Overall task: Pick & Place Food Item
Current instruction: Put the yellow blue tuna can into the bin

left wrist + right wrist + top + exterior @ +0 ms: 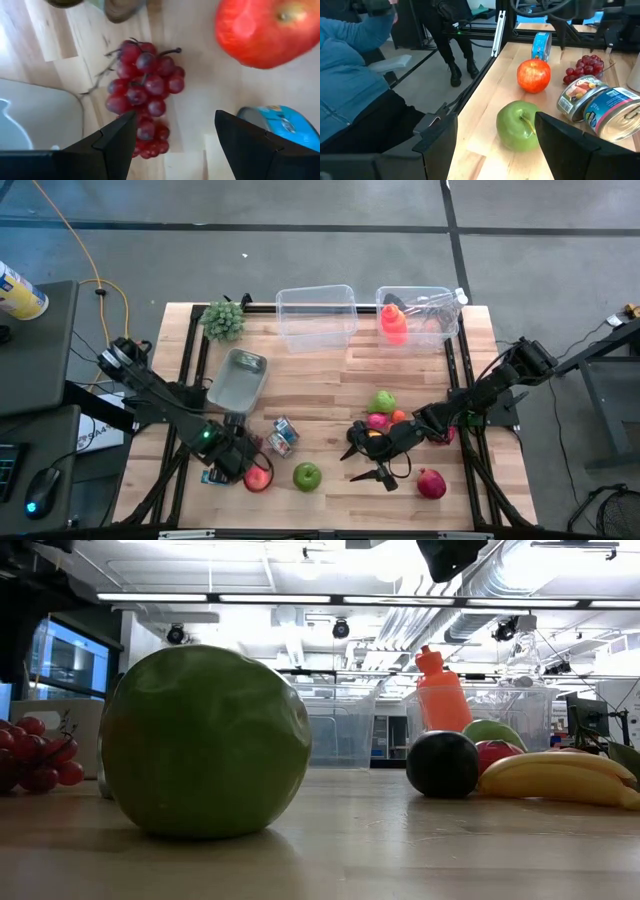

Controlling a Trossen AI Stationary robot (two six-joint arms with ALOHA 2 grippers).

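At the near edge of the counter [330,395], the left hand [172,142] is hovering spread and empty just over the red grapes [145,95], with the red apple [258,477] and green apple [307,475] lying just beside it. The right hand [358,450] is waiting released nearby, holding nothing. Farther back, both clear bins [316,317] are still sitting without fruit, so I judge that picking and placing are all still ahead.

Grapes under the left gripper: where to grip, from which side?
Grip the grapes across the wide upper cluster, coming straight down. The left gripper already hangs open above them; the bunch lies flat, its thin stem offers little hold, and the red apple and blue can crowd one side.
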